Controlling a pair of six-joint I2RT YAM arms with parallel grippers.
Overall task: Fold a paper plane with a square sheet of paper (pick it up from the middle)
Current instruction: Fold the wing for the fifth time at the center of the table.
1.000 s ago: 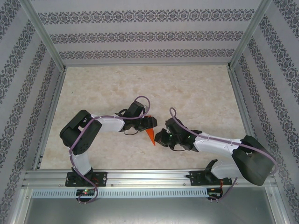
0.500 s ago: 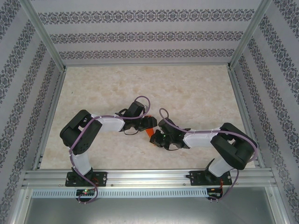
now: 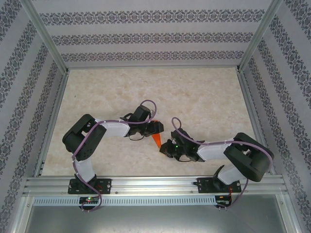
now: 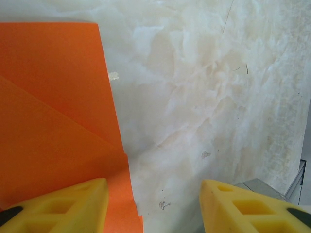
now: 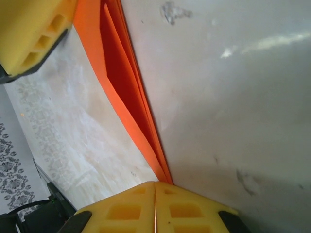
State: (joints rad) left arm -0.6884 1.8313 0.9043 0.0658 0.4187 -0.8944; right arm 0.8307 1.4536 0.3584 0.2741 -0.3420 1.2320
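Note:
The paper plane (image 3: 156, 141) is bright orange paper folded into a narrow wedge, its point toward the arm bases, on the marble table between the two grippers. My right gripper (image 3: 164, 149) is at that point. In the right wrist view the stacked orange layers (image 5: 124, 82) run edge-on straight into the seam of my right gripper (image 5: 155, 194), which is shut at the tip but not gripping it. My left gripper (image 3: 158, 128) is at the wide end. It stands open (image 4: 154, 204), with one yellow finger (image 4: 63, 204) over the paper's (image 4: 48, 121) edge and the other over bare table.
The marble table (image 3: 194, 97) has free room behind and to both sides of the arms. Patterned walls with metal posts (image 3: 46, 39) enclose it. An aluminium rail (image 3: 155, 184) carries the arm bases at the near edge. The left finger (image 5: 29, 34) shows at the right wrist view's top left.
The right arm pushed in over the paper half a second ago, then drew back slightly toward the bases, its elbow now folded closer. The left arm and the paper's wide end stayed put.

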